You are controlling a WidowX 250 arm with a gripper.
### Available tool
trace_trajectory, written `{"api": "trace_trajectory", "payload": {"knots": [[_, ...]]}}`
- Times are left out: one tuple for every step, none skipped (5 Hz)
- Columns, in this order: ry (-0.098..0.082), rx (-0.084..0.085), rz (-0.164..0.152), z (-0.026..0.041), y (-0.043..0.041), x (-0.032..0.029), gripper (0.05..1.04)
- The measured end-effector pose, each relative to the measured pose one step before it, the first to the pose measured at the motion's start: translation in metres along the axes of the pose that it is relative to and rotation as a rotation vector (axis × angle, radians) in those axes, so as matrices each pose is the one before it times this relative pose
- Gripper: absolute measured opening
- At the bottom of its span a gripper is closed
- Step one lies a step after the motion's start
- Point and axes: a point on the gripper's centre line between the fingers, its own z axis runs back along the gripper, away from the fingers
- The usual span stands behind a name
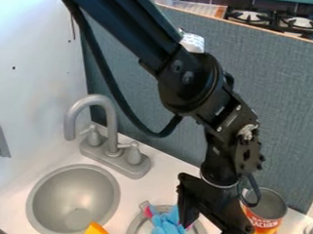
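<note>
From where I stand, the black gripper [209, 231] hangs over the white counter [199, 167], its two fingers apart with a gap between them. The blue soft toy [170, 229] lies right beside the finger nearer the sink—so close that I can't tell if they touch. It has pink bits at its edges and sits over a round grey burner [134, 228], just below and beside the fingers. On the other side, close to the outer finger, stands an open can [266, 228] with a red and orange label. Farther off from the fingers, past the toy, is a yellow-orange piece [96, 231] at the near rim of the round grey sink [36, 207]. The grey faucet [111, 118] rises behind that sink, well apart from the fingers—and a blue-grey panel [280, 100] stands upright behind the arm.
</note>
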Motion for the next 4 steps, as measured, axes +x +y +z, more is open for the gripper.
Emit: {"api": "trace_trajectory", "payload": {"knots": [[0.0319, 0.0047, 0.0019, -0.00900, 0.00090, -0.00470, 1.000], [-0.0143, -0.0243, -0.0249, -0.00804, -0.01116, 0.01114, 1.000], [-0.0253, -0.0557, -0.0989, -0.00808, -0.02306, 0.02241, 1.000], [-0.0242, -0.0460, -0.0317, -0.00757, -0.00789, 0.01231, 1.000]]}}
